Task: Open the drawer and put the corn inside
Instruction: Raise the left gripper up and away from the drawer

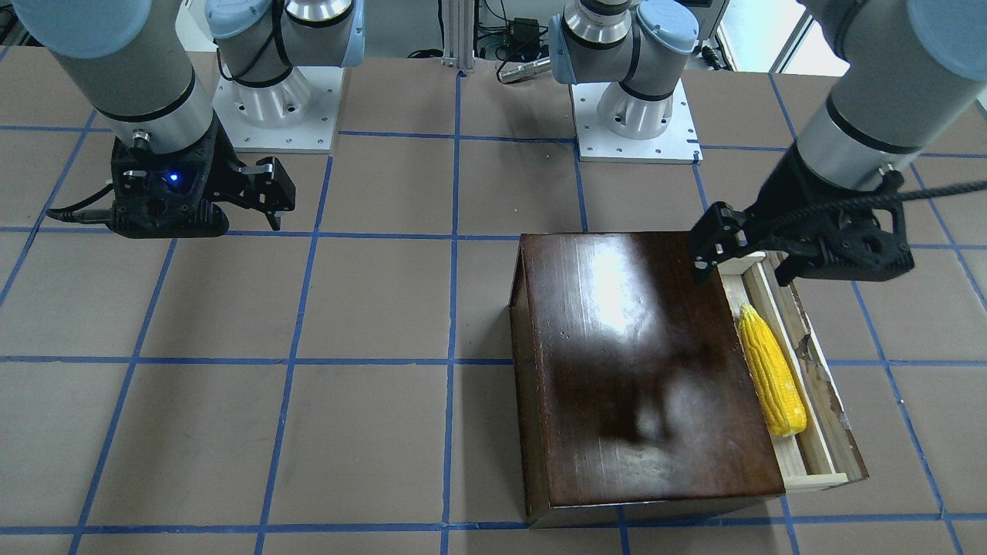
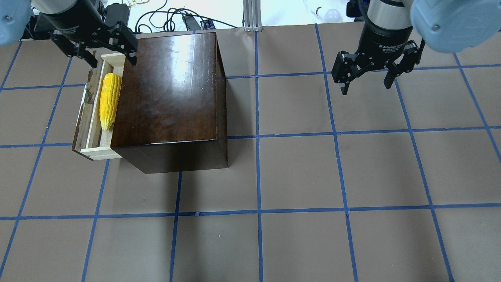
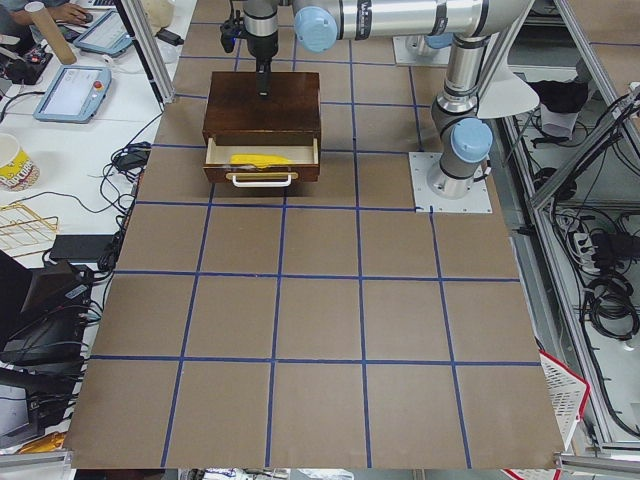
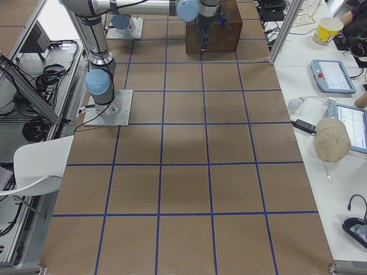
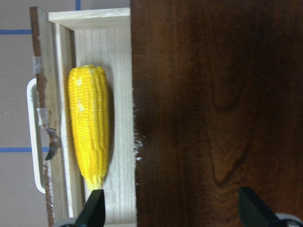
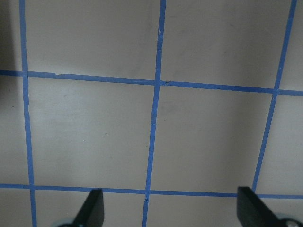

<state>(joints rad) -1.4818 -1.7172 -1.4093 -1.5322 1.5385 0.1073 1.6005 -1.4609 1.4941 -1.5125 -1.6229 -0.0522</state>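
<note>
The glossy dark-brown box [image 2: 172, 90] stands at the table's far left. Its pale-wood drawer [image 2: 91, 129] is pulled out, with a white handle [image 5: 33, 137] on the worn front panel. The yellow corn [image 2: 109, 101] lies lengthwise inside the drawer, also in the left wrist view [image 5: 90, 127] and the front view [image 1: 771, 370]. My left gripper [image 2: 113, 62] is open and empty, above the drawer's far end and the box edge, clear of the corn. My right gripper [image 2: 366, 88] is open and empty, over bare table far to the right.
The brown table [image 2: 297, 172] carries a grid of blue tape lines. The two arm bases [image 1: 277, 100] [image 1: 636, 116] are bolted at the robot's side. Cables and an aluminium post [image 2: 252, 15] lie beyond the far edge.
</note>
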